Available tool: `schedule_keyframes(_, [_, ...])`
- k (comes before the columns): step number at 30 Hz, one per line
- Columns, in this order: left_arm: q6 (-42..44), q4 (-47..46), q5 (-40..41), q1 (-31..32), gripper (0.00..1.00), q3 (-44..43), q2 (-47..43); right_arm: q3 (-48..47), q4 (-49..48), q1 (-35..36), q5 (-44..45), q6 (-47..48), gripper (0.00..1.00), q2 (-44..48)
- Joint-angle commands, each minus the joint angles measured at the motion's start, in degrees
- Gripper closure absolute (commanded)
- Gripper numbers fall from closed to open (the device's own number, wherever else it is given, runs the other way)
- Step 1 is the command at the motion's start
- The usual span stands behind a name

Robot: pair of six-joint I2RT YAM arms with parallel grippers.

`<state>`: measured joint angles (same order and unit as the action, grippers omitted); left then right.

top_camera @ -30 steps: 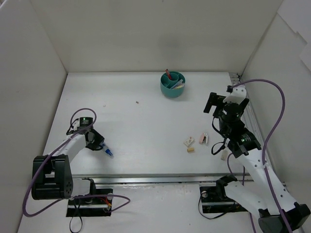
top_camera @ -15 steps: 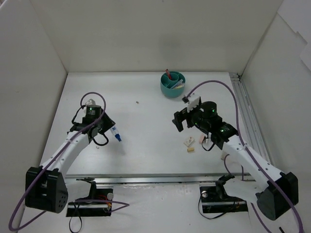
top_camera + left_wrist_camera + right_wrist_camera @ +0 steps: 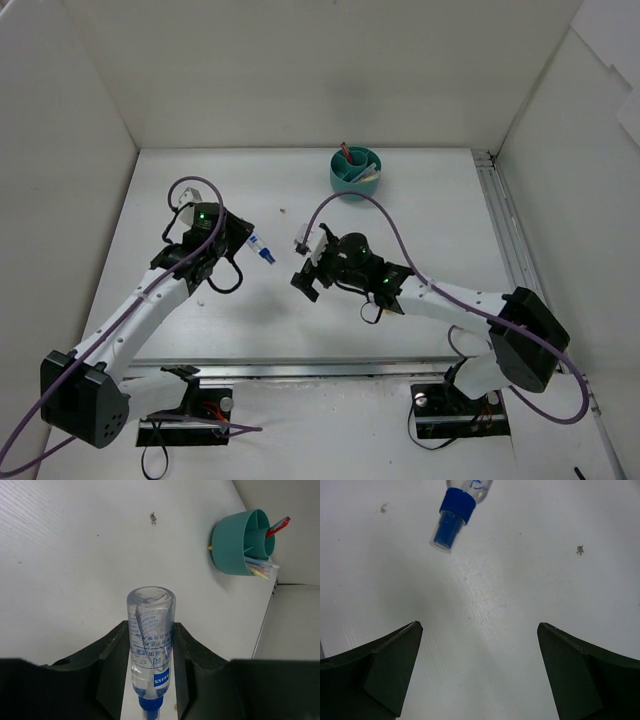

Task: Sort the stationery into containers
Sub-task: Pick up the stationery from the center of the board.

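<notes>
My left gripper [image 3: 252, 246] is shut on a small clear bottle with a blue cap [image 3: 263, 252], held above the table; in the left wrist view the bottle [image 3: 150, 640] sits between the jaws, cap end away from the camera. My right gripper [image 3: 301, 266] is open and empty just right of the bottle, whose blue cap [image 3: 451, 522] shows ahead of its wide-apart fingers [image 3: 395, 650]. The teal organiser cup [image 3: 355, 173] stands at the back centre, holding a red pen [image 3: 277, 527] and pale pens [image 3: 262, 569]. The eraser blocks are hidden under the right arm.
White walls enclose the table on the left, back and right. A metal rail [image 3: 505, 245] runs along the right edge. A small dark speck [image 3: 153, 516] lies on the table between the bottle and the cup [image 3: 242, 542].
My left arm has carried the bottle up and to the right, toward the table's middle. My right arm has swung left across the table, over the erasers, with its open gripper reaching the bottle.
</notes>
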<state>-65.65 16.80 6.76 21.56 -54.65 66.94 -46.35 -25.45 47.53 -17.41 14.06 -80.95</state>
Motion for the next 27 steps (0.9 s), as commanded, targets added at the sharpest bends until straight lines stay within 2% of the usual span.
schedule_keyframes(1, [-7.6,-3.3,4.6,2.9,1.0,-3.1,-3.1,-0.6,-14.6,4.1,9.2,4.3,0.02,-2.5])
schedule_keyframes(5, [-10.2,-3.0,5.5,4.2,1.0,-3.4,-3.6,-2.8,-19.3,6.7,12.0,5.3,0.02,-7.6])
schedule_keyframes(12, [-10.7,-3.0,5.0,4.8,1.0,-3.4,-3.0,-4.3,-26.0,8.0,17.1,2.8,0.02,-10.7])
schedule_keyframes(16, [-10.2,-6.2,2.0,4.8,1.0,-2.9,-1.8,-4.5,-31.4,8.0,19.4,0.6,0.07,-12.1])
schedule_keyframes(19, [-9.2,-6.3,-0.4,5.3,1.0,-3.7,-0.7,-5.1,-32.9,8.1,20.1,0.7,0.17,-13.2])
schedule_keyframes(22, [-8.5,-7.2,-1.8,5.3,1.0,-3.4,-0.6,-5.2,-34.6,8.0,21.6,0.8,0.38,-14.0])
schedule_keyframes(23, [-8.4,-7.7,-2.0,5.3,1.0,-3.0,-0.8,-5.3,-34.8,8.1,22.2,0.8,0.54,-14.4])
schedule_keyframes(26, [-8.3,-8.1,-2.6,5.9,1.0,-2.5,-1.3,-5.7,-35.4,7.9,24.9,1.6,0.76,-14.5])
schedule_keyframes(27, [-8.2,-8.1,-2.5,5.9,1.0,-2.4,-1.5,-5.6,-35.5,8.1,25.2,2.5,0.8,-14.5])
